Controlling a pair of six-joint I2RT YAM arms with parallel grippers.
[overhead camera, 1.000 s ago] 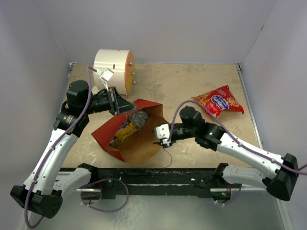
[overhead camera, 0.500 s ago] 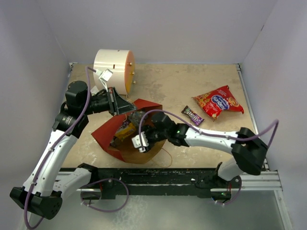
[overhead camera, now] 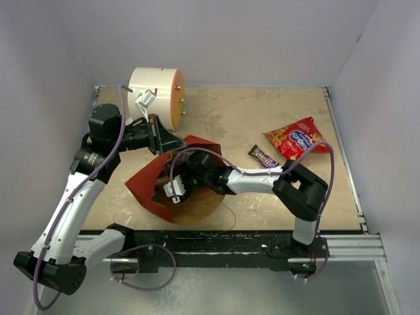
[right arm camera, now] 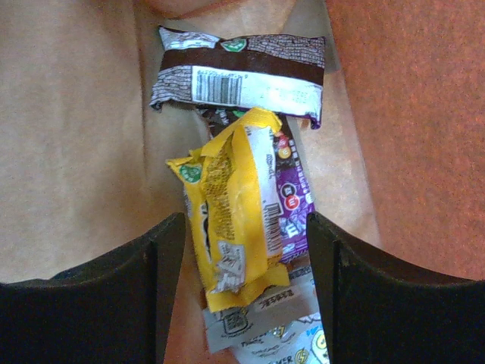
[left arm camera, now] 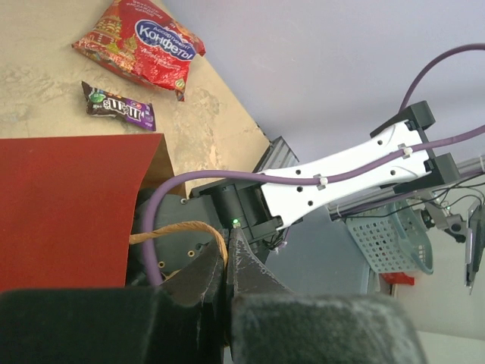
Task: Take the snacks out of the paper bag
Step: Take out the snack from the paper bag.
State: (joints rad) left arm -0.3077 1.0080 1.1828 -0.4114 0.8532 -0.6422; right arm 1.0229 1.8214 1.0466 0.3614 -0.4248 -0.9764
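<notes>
While in bag [right arm camera: 76, 114], right hand [right arm camera: 241, 227] astride snacks [right arm camera: 227, 174]

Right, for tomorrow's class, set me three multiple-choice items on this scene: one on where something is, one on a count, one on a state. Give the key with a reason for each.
1. Where is the right end effector?
A raised high in the air; B parked back by its base; C inside the paper bag.

2. How many packets lie on the table outside the bag?
A none; B two; C four.

3. How do the right end effector's jaws stand?
A open; B shut on a packet; C shut on nothing.

Key:
1 C, since its wrist view shows the bag's brown inner walls around it.
2 B, since only the red snack bag and a small dark packet lie there.
3 A, since the jaws stand apart, one on either side of the yellow packet.
</notes>
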